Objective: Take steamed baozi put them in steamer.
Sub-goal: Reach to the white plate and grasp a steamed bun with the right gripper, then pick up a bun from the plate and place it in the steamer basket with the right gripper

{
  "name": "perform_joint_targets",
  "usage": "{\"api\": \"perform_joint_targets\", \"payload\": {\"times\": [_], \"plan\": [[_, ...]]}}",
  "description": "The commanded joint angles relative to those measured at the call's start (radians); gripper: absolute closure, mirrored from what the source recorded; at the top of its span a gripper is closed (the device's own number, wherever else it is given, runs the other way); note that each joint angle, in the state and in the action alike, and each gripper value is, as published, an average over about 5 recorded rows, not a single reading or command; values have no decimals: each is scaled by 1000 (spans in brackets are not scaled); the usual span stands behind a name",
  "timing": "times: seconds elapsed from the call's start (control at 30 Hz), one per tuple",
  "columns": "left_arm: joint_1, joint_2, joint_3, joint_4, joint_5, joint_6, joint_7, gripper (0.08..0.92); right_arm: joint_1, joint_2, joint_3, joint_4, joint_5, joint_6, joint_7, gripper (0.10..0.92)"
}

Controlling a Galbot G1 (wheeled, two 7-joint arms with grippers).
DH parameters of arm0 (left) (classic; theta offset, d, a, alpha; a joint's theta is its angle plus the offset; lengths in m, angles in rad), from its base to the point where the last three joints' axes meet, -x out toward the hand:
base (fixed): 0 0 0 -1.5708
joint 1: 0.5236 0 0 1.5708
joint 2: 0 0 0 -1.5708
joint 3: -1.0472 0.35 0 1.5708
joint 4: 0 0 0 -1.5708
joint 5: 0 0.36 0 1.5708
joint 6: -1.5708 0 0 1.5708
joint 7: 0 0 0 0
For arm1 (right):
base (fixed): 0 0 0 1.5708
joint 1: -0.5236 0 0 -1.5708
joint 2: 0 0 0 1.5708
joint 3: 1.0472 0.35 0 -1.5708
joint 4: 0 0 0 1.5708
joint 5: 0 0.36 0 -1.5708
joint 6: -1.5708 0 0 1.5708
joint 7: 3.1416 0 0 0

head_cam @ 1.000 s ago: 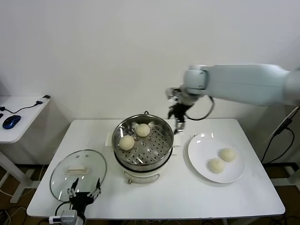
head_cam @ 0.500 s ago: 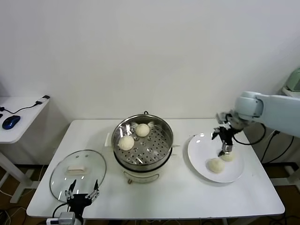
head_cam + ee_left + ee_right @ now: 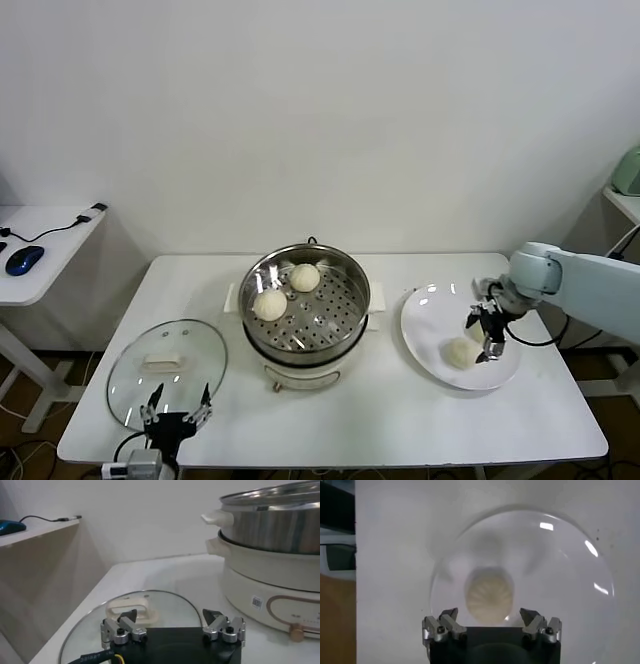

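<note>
The steamer stands mid-table with two steamed baozi on its perforated tray. On the white plate to its right lies another baozi. My right gripper hangs low over the plate's far side, open, and mostly hides a second bun there. In the right wrist view that baozi lies just ahead of the open right gripper, which touches nothing. My left gripper is parked open at the table's front left, by the lid.
The glass lid with its white handle lies flat at the front left, and the steamer's white base rises close beside it. A side desk with a blue mouse stands at the far left.
My right arm swung from beside the steamer's rim over to the plate and came down above the far bun, still open. The left arm stayed put.
</note>
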Motion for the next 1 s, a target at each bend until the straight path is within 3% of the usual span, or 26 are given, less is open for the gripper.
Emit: {"api": "perform_joint_targets", "payload": {"times": [0.03, 0.37, 0.57, 0.77, 1.0], "plan": [[-4, 0, 1, 4, 0, 2, 1, 177, -155, 22, 128, -64, -31, -12, 23, 203], [1, 2, 2, 7, 0, 0, -1, 177, -169, 48, 147, -76, -45, -11, 34, 211], [7, 2, 1, 0, 3, 1, -3, 177, -83, 37, 102, -46, -41, -4, 11, 345], [17, -3, 2, -14, 8, 1, -4, 177, 230, 37, -105, 26, 47, 41, -60, 388], [24, -12, 14, -29, 19, -1, -4, 177, 624, 221, -257, 54, 136, 225, -153, 389]]}}
